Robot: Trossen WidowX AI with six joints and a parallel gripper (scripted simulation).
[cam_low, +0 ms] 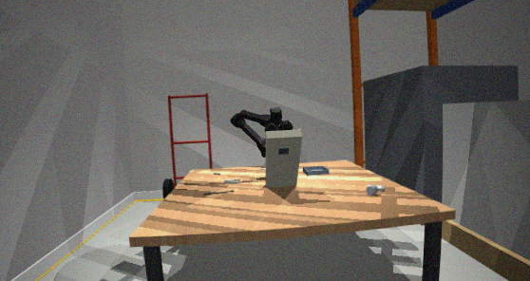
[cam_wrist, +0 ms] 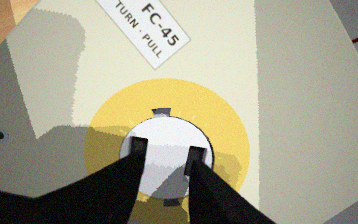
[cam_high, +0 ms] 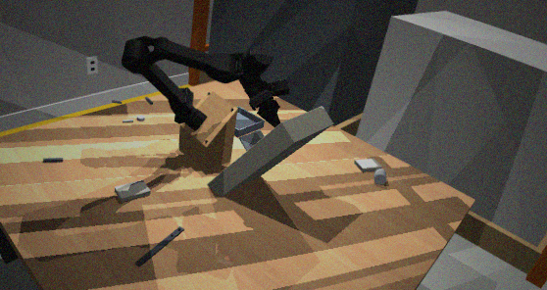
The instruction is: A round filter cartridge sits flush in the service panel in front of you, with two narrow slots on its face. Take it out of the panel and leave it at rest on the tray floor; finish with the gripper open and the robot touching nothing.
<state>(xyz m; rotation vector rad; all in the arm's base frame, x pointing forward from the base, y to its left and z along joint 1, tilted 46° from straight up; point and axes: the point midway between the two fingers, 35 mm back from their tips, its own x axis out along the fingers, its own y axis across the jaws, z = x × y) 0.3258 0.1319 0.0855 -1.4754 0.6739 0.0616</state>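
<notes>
Our arm (cam_high: 183, 56) (cam_low: 252, 118) raised, elbow (cam_high: 134, 53) (cam_low: 237, 120) bent high at left, forearm reaching right. Wrist (cam_high: 255, 75) (cam_low: 275, 118) angled down. Our gripper (cam_high: 275, 121) (cam_wrist: 168, 164) at low right end of arm, fingertips apart, partly open, gap narrow, both fingers side by side in wrist view.
</notes>
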